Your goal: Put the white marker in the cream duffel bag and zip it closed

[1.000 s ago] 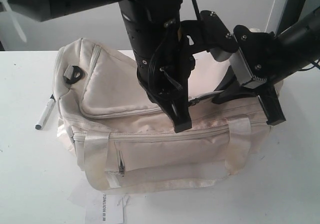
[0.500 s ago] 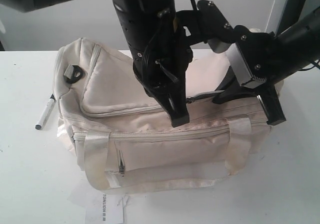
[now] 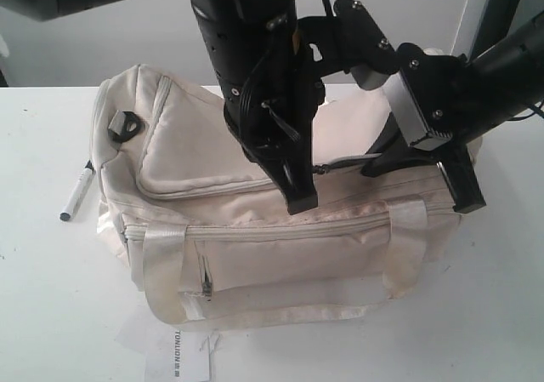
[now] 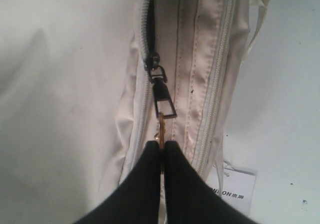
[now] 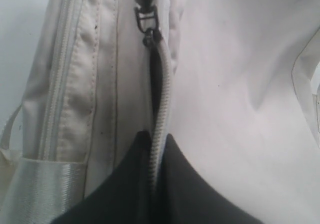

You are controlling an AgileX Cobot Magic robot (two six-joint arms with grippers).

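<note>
cream duffel bag (image 3: 255, 259); left pincer (image 3: 302, 202) roughly level

- The cream duffel bag (image 3: 280, 237) is showing shinier pale straps.
- The white marker (image 3: 76, 192) is wearing a black cap.
- The zipper pull (image 4: 164, 102) is gleaming black, with a black link.
- Both the left tool (image 4: 162, 144) and right tool (image 5: 152, 134) are showing black.
- The paper tag (image 3: 178, 358) is carrying black print on white.
</note>
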